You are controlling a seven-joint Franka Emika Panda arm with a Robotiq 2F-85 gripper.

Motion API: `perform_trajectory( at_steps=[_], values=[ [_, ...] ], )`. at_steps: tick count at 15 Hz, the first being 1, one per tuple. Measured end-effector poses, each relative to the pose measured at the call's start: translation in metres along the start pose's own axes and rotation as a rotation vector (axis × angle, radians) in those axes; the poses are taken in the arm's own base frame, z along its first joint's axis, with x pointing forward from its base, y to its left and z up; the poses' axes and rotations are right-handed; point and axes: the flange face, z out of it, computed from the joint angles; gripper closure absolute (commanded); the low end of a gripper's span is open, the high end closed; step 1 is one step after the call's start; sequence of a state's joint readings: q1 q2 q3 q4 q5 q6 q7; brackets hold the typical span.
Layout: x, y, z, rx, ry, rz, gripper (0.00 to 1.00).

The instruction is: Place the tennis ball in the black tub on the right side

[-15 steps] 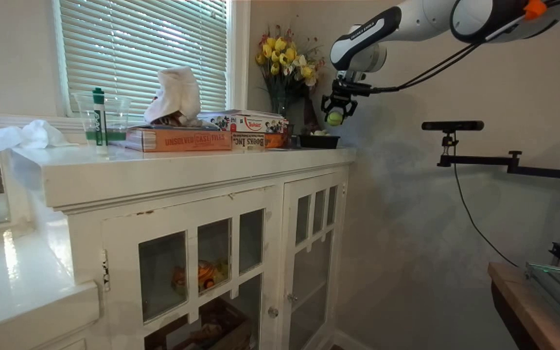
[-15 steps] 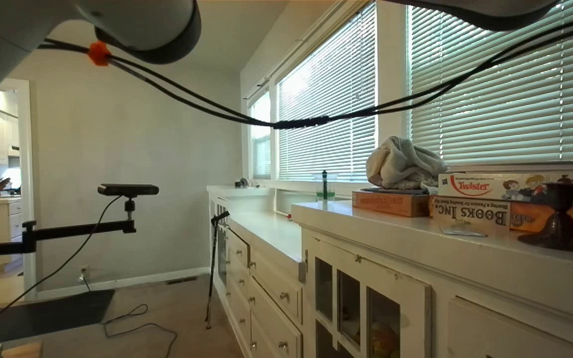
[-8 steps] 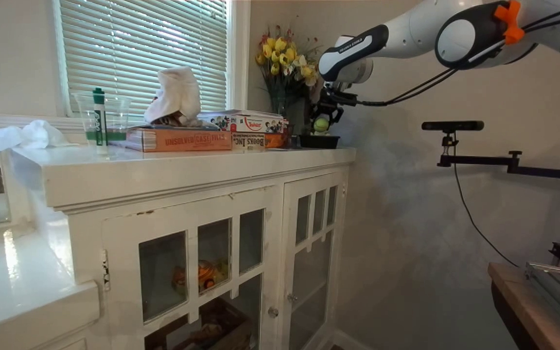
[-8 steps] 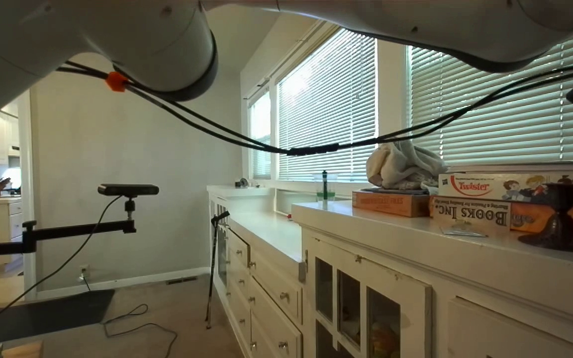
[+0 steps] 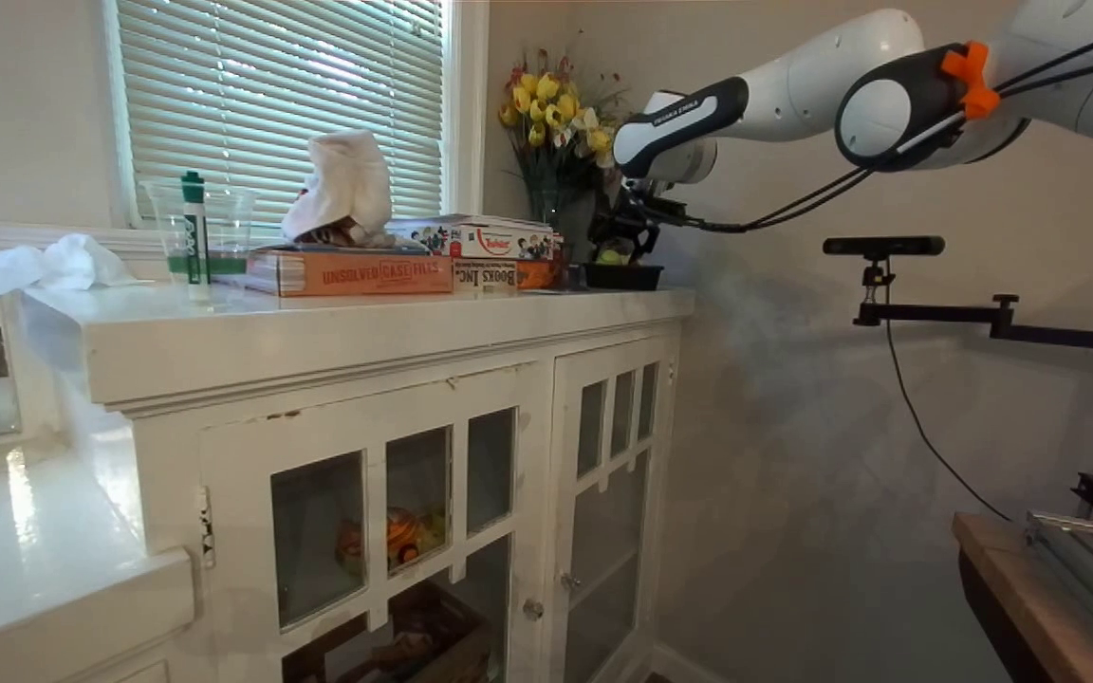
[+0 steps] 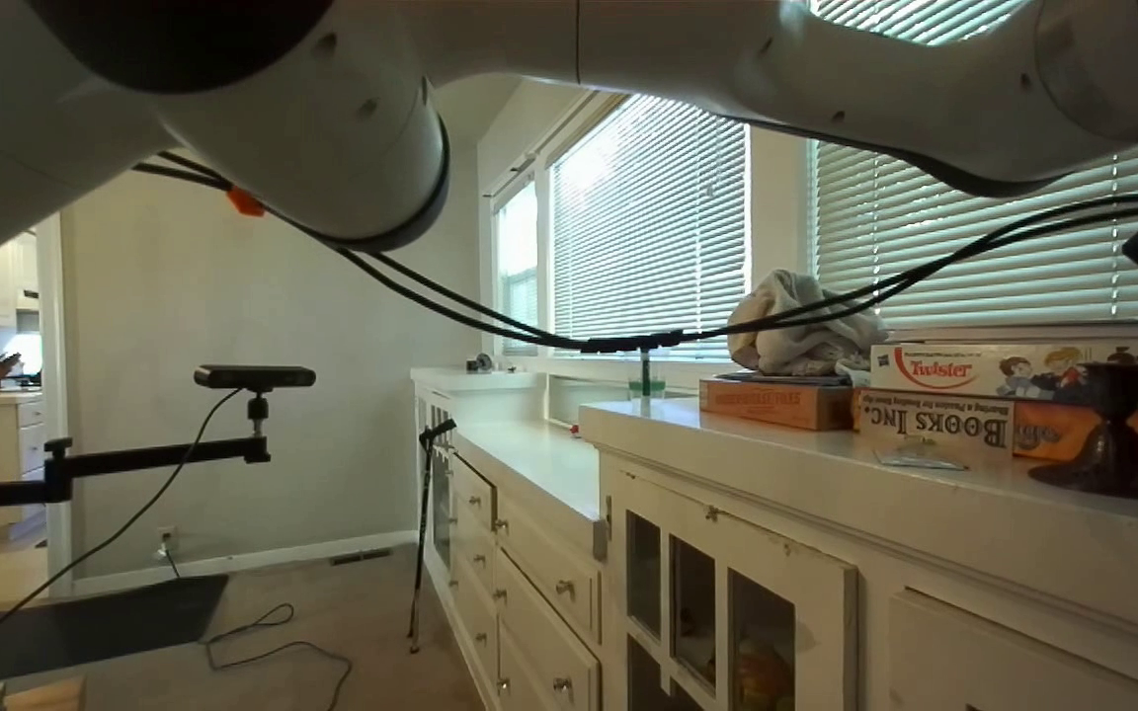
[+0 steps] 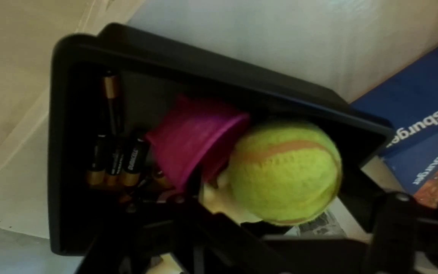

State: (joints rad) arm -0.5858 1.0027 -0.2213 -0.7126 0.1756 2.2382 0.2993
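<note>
Arm (image 5: 822, 83) is white, rounded; black joint trim (image 5: 926, 81), small dark lettering (image 5: 679, 113). Paired black cables (image 5: 729, 228) carry orange clip (image 5: 971, 81). Claw (image 5: 618, 249) is black, jointed, round screws (image 7: 402, 196) visible.

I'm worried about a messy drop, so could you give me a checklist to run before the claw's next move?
Tennis ball between the two sides of the claw: ok.
Ball clamped rather than loose: cannot tell; the contact is partly hidden.
Ball lined up with the black tub: ok, by the wrist view and an exterior view.
Ball clear of the tub's edge: cannot tell; the claw hides part of it.
Tub free of other things: not ok; a pink thing and batteries lie in it.
Arm clear of the yellow flowers: cannot tell; their outlines meet in an exterior view.
</note>
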Motion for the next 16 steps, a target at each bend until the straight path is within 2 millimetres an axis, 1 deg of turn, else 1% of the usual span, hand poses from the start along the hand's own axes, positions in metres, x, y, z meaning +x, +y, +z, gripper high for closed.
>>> perform_trajectory(
  at_steps=[2, 4, 6, 8, 9, 12, 14, 16],
  values=[
    [0.004, 0.0, -0.006, 0.004, 0.009, 0.001, 0.0],
    [0.011, 0.0, -0.019, 0.01, 0.024, 0.002, 0.0],
    [0.019, -0.003, -0.042, 0.016, 0.032, 0.002, 0.0],
    [0.023, -0.012, -0.074, 0.023, 0.001, -0.001, 0.0],
    [0.022, -0.019, -0.093, 0.031, -0.025, -0.006, 0.0],
    [0.012, -0.047, -0.143, 0.062, -0.103, -0.032, 0.0],
    [0.001, -0.063, -0.167, 0.081, -0.145, -0.059, 0.0],
    [-0.012, -0.075, -0.185, 0.097, -0.191, -0.109, 0.0]
  ],
)
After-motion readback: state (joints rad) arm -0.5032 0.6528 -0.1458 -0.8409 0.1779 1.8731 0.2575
